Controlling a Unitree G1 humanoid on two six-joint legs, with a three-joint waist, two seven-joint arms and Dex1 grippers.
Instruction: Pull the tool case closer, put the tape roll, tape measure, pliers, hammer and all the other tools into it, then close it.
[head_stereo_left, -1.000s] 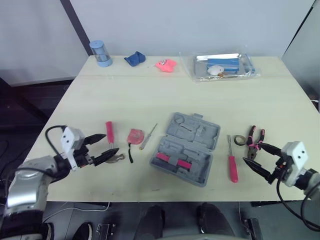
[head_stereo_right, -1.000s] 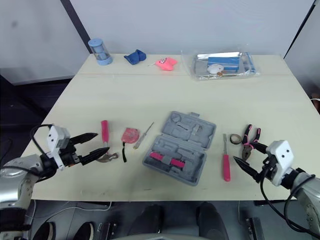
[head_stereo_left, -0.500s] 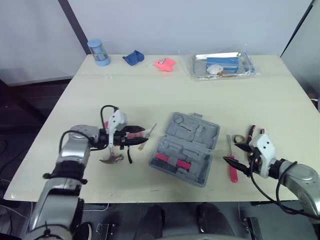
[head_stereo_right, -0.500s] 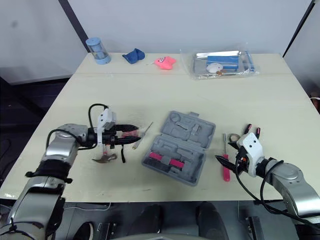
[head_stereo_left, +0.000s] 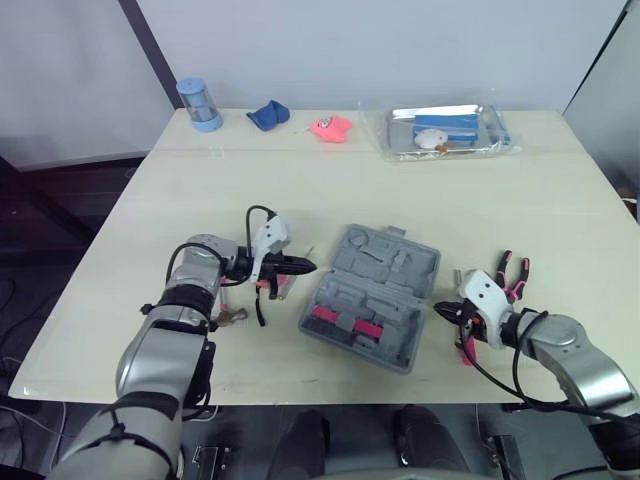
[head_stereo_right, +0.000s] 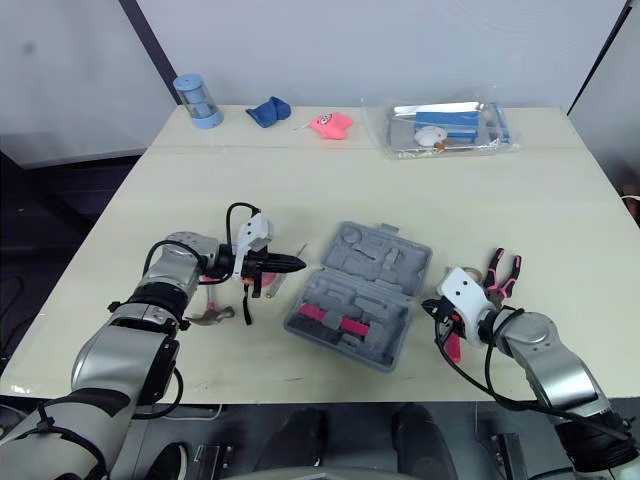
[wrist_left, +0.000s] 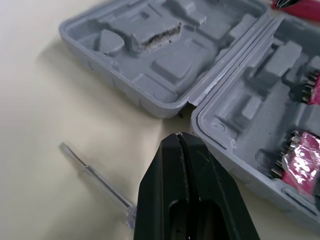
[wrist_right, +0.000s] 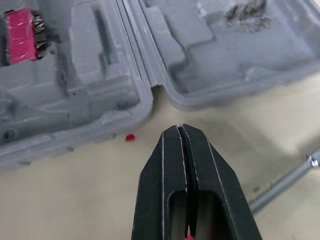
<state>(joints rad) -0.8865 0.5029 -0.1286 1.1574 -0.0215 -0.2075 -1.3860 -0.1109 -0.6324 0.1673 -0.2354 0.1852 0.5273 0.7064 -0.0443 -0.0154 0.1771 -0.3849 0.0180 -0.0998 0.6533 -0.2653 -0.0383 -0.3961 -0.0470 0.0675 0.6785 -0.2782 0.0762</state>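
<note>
The grey tool case (head_stereo_left: 372, 296) lies open in the middle of the table, with pink bit holders (head_stereo_left: 345, 322) in its near half. My left gripper (head_stereo_left: 306, 267) is shut and empty, its tip just short of the case's left side (wrist_left: 150, 95). It hovers over the pink tape measure (head_stereo_left: 270, 283) and a thin clear screwdriver (wrist_left: 97, 179). The hammer (head_stereo_left: 230, 316) lies beside that arm. My right gripper (head_stereo_left: 440, 312) is shut and empty, pointing at the case's right side (wrist_right: 170, 95) above the red screwdriver (head_stereo_left: 466, 349). The pink-handled pliers (head_stereo_left: 514, 276) lie behind it.
Along the table's far edge stand a blue cylinder (head_stereo_left: 197, 105), a blue cloth (head_stereo_left: 268, 117), a pink toy (head_stereo_left: 331, 128) and a clear bag of items (head_stereo_left: 446, 132). Bare tabletop (head_stereo_left: 330, 195) stretches between them and the case.
Both arms swung inward from the table's front corners to either side of the case. Both grippers went from wide open to shut, holding nothing.
</note>
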